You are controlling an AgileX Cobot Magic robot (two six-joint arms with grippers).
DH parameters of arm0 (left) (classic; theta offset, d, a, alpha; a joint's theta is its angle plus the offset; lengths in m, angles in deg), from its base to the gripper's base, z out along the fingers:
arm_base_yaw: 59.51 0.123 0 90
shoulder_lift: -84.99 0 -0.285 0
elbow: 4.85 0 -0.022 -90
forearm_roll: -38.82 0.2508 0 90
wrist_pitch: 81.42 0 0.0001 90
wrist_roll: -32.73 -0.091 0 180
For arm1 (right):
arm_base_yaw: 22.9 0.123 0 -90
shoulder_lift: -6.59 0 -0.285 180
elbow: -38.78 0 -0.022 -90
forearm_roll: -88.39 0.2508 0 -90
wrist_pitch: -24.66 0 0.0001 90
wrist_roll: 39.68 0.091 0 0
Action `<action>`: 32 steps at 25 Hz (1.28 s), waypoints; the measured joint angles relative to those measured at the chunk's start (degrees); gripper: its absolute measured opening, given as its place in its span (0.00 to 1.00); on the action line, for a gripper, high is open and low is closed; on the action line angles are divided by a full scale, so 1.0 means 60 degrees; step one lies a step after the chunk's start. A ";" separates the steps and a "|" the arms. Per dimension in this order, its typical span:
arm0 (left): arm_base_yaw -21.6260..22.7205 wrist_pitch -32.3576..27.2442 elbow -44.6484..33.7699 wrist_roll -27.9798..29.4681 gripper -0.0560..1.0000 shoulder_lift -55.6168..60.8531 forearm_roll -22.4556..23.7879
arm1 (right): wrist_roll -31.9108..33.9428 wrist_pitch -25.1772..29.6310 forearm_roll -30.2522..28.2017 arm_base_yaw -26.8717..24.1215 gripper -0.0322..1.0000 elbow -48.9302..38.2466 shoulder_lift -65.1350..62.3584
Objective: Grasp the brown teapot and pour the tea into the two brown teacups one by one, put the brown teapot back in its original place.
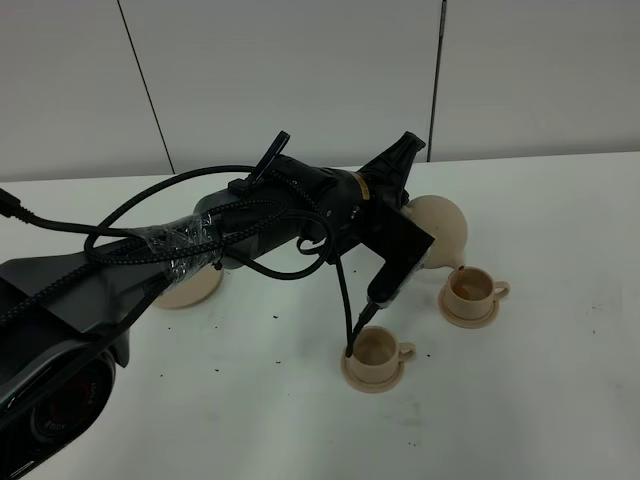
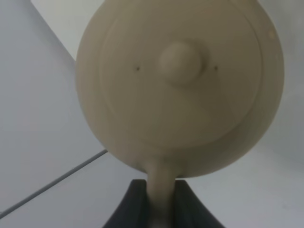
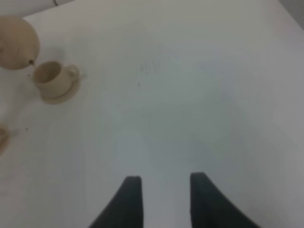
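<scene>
On the desk's (image 1: 560,400) left, the big saucer (image 1: 190,290) lies partly behind the arm (image 1: 200,240). Centre stage, the near cup (image 1: 378,350) sits on its own saucer. The left claw (image 2: 159,199) is clamped on the teapot (image 1: 445,228) handle, with the pot tipped in mid-air and its spout just above the right-hand cup (image 1: 472,292). The right claw (image 3: 164,183) is parted, holding nothing.
</scene>
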 joint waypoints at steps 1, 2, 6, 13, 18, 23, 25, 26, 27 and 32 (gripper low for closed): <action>-0.0007 0.0000 0.0000 -0.0023 0.21 0.0000 0.0000 | 0.0000 0.0000 0.0000 0.0000 0.26 0.0000 0.0000; -0.0018 0.0012 0.0000 -0.0041 0.21 0.0000 0.0000 | 0.0000 0.0000 0.0000 0.0000 0.26 0.0000 0.0000; -0.0095 0.0159 0.0000 -0.0140 0.21 -0.0003 0.0000 | 0.0000 0.0000 0.0000 0.0000 0.26 0.0000 0.0000; -0.0114 0.0283 0.0000 -0.0297 0.21 -0.0003 -0.0008 | 0.0000 0.0000 0.0000 0.0000 0.26 0.0000 0.0000; -0.0189 0.0294 0.0000 -0.0574 0.21 -0.0003 -0.0008 | 0.0000 0.0000 0.0000 0.0000 0.26 0.0000 0.0000; -0.0189 0.0294 0.0000 -0.0629 0.21 -0.0003 -0.0008 | 0.0000 0.0000 0.0000 0.0000 0.26 0.0000 0.0000; -0.0189 0.0294 0.0000 -0.0728 0.21 -0.0003 -0.0008 | 0.0000 0.0000 0.0000 0.0000 0.26 0.0000 0.0000; -0.0189 0.0294 0.0000 -0.0818 0.21 -0.0003 -0.0008 | 0.0000 0.0000 0.0000 0.0000 0.26 0.0000 0.0000; -0.0189 0.0294 0.0000 -0.0905 0.21 -0.0003 -0.0008 | 0.0000 0.0000 0.0000 0.0000 0.26 0.0000 0.0000; -0.0189 0.0294 0.0000 -0.1255 0.21 -0.0003 -0.0008 | 0.0000 0.0000 0.0000 0.0000 0.26 0.0000 0.0000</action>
